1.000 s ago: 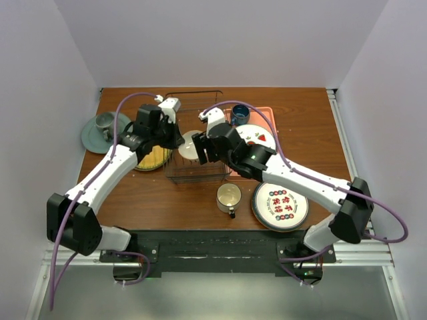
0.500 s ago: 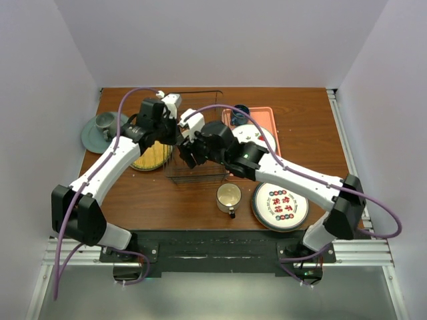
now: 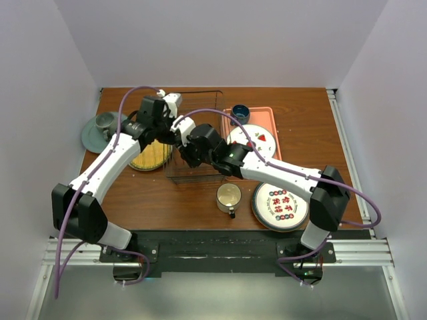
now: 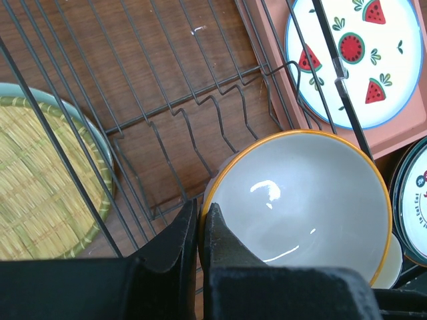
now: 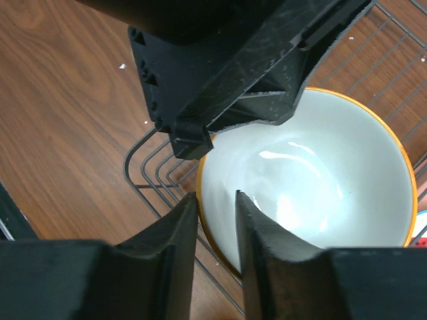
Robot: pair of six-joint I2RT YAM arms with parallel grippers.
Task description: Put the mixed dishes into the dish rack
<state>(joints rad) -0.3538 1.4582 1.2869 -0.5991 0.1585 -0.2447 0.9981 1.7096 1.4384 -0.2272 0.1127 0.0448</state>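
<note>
A cream bowl [image 4: 300,200] with an orange-yellow rim hangs tilted over the dish rack [image 4: 200,107], a dark wire basket [image 3: 200,175]. My left gripper [image 4: 200,215] is shut on the bowl's rim. My right gripper [image 5: 217,200] straddles another part of the rim of the same bowl [image 5: 320,180], one finger outside and one inside, with a gap still showing. In the top view both grippers meet over the rack's left side and hide the bowl. On the table stand a cream mug [image 3: 229,197], a teal-rimmed plate [image 3: 279,205] and a yellow textured plate [image 3: 150,158].
A pink tray [image 3: 269,115] right of the rack carries a watermelon plate [image 3: 257,138] and a small blue cup [image 3: 240,113]. A grey-green cup on a saucer [image 3: 103,127] sits at the far left. The yellow plate [image 4: 40,180] lies just outside the rack's left wall.
My right arm has swung left over the rack to the bowl, and its jaws have narrowed around the rim. The left gripper has stayed shut on the bowl.
</note>
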